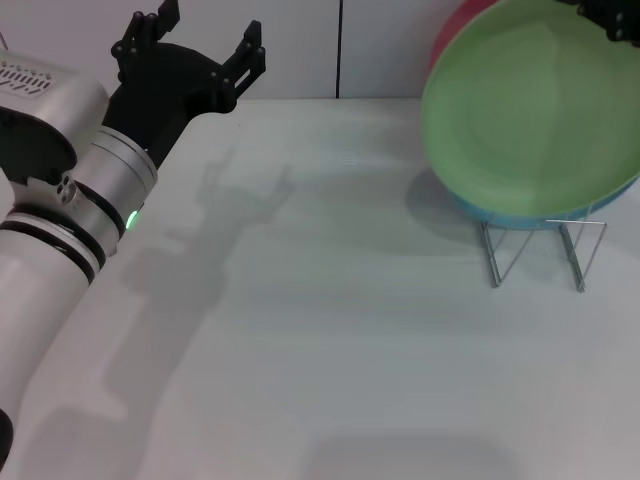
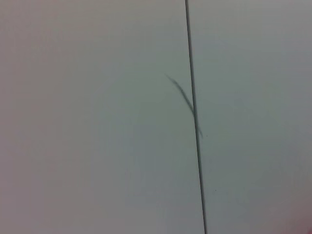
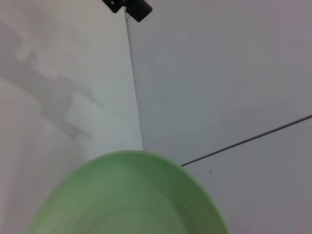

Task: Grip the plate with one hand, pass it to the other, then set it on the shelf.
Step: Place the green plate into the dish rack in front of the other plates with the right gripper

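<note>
Green plate up at the rack, far right corner of the table.

The plate (image 1: 530,105) stands nearly on edge over the shelf (image 1: 540,250), overlapping a teal plate (image 1: 600,205) and a pink one (image 1: 455,30) behind it. I judge it light, stiff plastic, matte so not too slick, unlikely to break; the raised rim is the place to pinch. The right gripper (image 1: 610,18) sits at its top rim; I cannot tell how its fingers are set. The left gripper (image 1: 190,55) hangs over the far left edge of the table (image 1: 320,350), well apart, fingers spread, holding nothing. My left wrist camera shows only wall.
</note>
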`<state>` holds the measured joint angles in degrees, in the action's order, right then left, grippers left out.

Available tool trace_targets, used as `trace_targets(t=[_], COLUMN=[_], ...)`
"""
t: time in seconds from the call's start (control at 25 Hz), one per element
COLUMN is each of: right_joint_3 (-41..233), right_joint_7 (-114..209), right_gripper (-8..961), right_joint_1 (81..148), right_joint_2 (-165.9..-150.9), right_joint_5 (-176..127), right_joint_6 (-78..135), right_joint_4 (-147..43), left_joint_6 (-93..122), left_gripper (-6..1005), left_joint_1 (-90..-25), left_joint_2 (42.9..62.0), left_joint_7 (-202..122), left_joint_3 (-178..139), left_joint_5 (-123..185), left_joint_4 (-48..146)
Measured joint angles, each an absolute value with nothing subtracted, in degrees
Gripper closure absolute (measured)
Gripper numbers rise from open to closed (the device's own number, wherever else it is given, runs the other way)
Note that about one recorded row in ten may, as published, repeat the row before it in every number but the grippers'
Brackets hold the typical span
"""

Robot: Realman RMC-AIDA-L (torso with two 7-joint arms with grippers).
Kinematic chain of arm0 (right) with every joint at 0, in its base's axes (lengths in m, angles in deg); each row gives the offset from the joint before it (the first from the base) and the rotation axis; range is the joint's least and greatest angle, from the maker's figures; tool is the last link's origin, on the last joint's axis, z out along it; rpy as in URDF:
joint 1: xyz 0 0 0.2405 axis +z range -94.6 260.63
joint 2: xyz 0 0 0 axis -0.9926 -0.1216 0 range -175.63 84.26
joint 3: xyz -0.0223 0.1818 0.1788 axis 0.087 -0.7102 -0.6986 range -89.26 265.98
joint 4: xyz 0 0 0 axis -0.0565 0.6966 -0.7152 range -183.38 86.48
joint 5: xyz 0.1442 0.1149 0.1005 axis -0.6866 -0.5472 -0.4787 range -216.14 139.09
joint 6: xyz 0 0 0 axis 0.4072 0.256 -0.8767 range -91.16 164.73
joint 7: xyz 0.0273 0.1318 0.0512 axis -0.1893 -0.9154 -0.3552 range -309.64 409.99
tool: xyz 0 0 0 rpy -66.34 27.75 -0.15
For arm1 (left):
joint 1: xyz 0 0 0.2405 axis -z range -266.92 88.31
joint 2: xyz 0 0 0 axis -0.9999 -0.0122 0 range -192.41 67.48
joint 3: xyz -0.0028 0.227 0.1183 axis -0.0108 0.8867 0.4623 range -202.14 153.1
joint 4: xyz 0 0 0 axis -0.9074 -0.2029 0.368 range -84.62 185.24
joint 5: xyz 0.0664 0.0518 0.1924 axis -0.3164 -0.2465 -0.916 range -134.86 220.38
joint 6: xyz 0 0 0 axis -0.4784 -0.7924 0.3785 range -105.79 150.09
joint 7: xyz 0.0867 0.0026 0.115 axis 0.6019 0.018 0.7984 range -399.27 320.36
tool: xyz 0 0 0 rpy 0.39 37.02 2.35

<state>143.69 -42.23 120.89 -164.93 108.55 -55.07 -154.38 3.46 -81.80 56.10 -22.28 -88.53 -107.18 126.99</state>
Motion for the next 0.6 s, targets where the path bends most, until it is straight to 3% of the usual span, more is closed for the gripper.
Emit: trace_targets(t=[0.6], right_joint_3=[144.53], right_joint_7=[-40.86], right_gripper=[916], right_joint_1=[120.15], right_joint_2=[-165.12], right_joint_5=[110.31], right_joint_6=[-55.09], right_joint_4=[-154.19], left_joint_6=[3.54], left_gripper=[138], left_joint_1=[-80.76], left_joint_2=[56.10], left_joint_7=[-22.90], left_joint_3=[-88.86], left_joint_5=[-106.82], left_joint_4=[125.52])
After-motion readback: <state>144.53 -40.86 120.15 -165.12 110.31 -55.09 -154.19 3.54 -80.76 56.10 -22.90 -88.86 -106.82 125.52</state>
